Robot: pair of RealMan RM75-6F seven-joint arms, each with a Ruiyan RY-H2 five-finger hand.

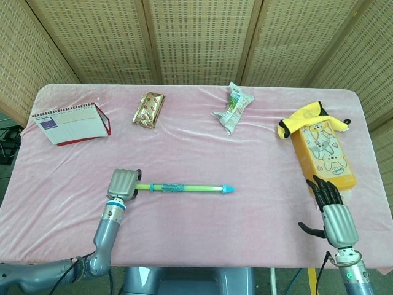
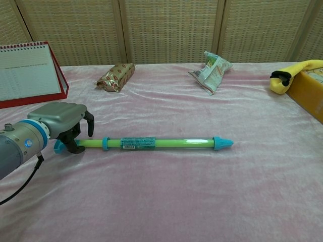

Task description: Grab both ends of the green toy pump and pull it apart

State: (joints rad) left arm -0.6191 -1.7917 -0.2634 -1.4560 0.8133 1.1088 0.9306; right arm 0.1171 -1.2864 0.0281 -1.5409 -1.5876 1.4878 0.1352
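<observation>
Left robot hand over the handle end of the green toy pump; right robot hand idle at the tabletop's near right corner.

The tabletop, under a pink cloth, carries a yellow box at the right, a spiral calendar at the far left, a crumpled snack bag and a gold packet along the back. The green toy pump lies flat at centre, its blue tip pointing right. The left robot hand sits over the pump's blue handle, fingers curled down around it; whether they actually grip it cannot be told. The right robot hand holds nothing, its fingers spread, well apart from the pump.
</observation>
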